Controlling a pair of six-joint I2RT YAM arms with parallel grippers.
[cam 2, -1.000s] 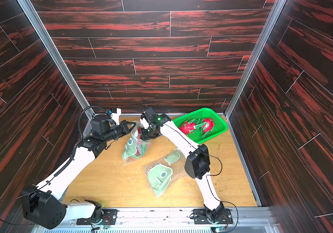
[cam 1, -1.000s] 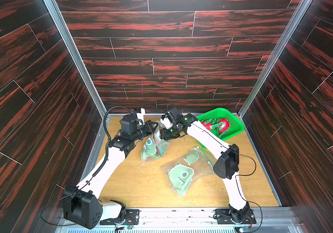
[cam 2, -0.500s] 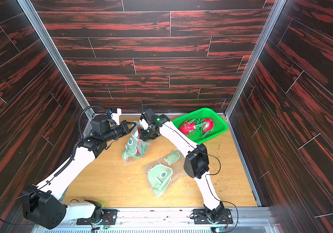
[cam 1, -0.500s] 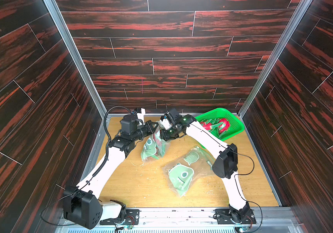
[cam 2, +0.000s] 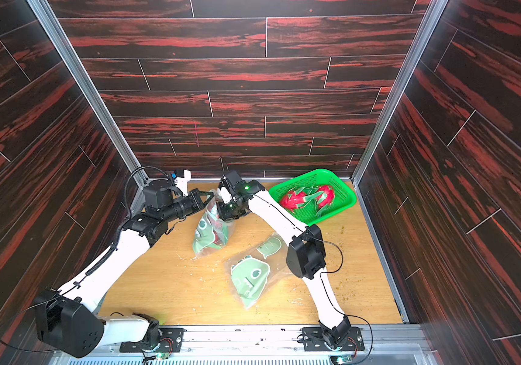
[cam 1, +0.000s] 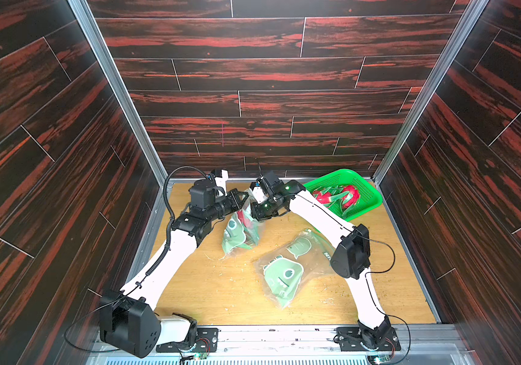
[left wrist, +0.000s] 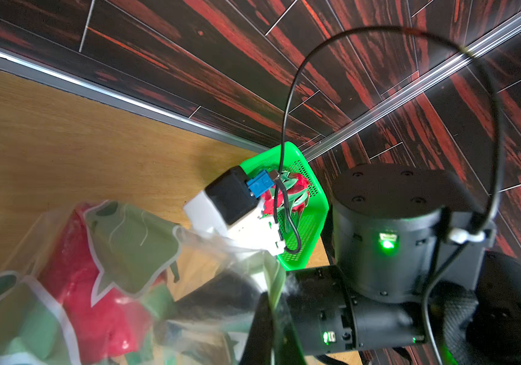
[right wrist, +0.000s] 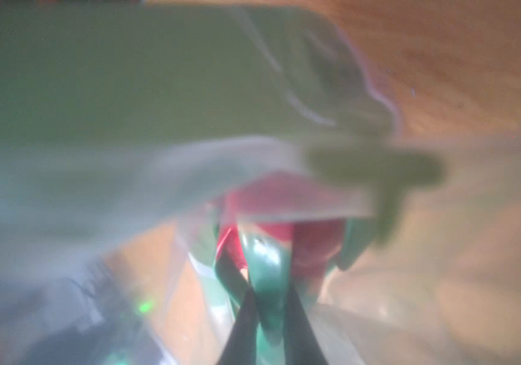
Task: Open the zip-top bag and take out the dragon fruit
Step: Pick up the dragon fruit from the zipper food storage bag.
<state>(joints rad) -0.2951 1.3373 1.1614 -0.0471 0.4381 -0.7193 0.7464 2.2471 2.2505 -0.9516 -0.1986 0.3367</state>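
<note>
Near the back edge of the worktop [cam 1: 215,294], the left gripper [cam 1: 242,197] pinches shut on the mouth of the limp zip-top bag [cam 1: 237,235]. Inside it, the right gripper [right wrist: 267,287] clamps a green scale of the dragon fruit [right wrist: 314,245], which looks light, rigid and slick; a thin scale seems the surest hold, though it could slip.

Red-pink toy dragon fruits [cam 1: 324,196] in green perforated plastic basket [cam 1: 347,172] far right, another dragon fruit [left wrist: 79,284] inside clear zip-top bag [cam 1: 237,235] to its left, second bag [cam 1: 283,278] nearer front
</note>
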